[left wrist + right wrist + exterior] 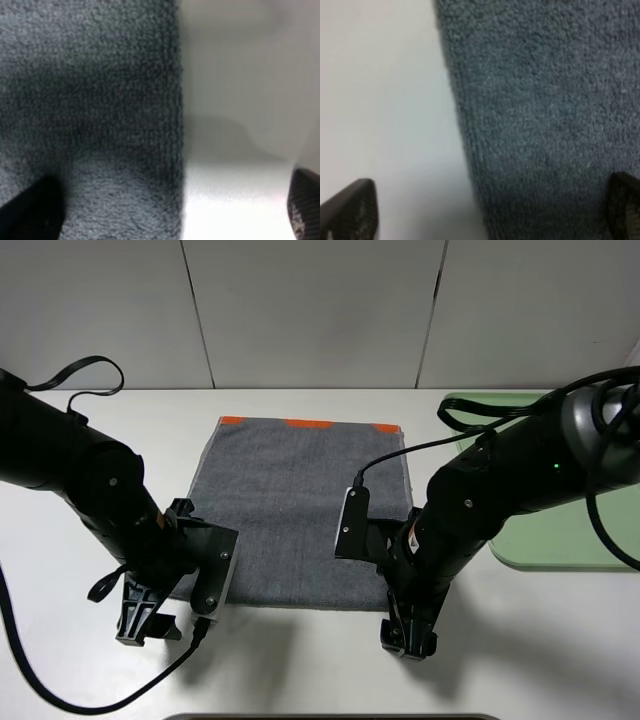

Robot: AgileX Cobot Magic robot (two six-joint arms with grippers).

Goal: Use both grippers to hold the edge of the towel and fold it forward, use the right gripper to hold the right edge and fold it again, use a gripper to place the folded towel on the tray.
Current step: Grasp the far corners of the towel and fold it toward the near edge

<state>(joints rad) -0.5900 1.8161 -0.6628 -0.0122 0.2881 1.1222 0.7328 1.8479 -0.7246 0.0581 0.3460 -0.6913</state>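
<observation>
Left tool [167,210]: wide, astride edge [177,125] of towel [300,510]
Right tool [487,210]: wide, likewise
Towel lie: flat, orange band [310,423] farthest
High view only: tray [560,540], right

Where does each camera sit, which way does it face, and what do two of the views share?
Exterior high: mounted above, looking down on the table, towel and tray; both arms show, with the left pincer and right pincer.
Left wrist: on the left arm, facing down close at the towel's edge; two dark fingertips show.
Right wrist: on the right arm, likewise; its fingertips show.
Shared: both wrist views show the towel's edge against the table.
</observation>
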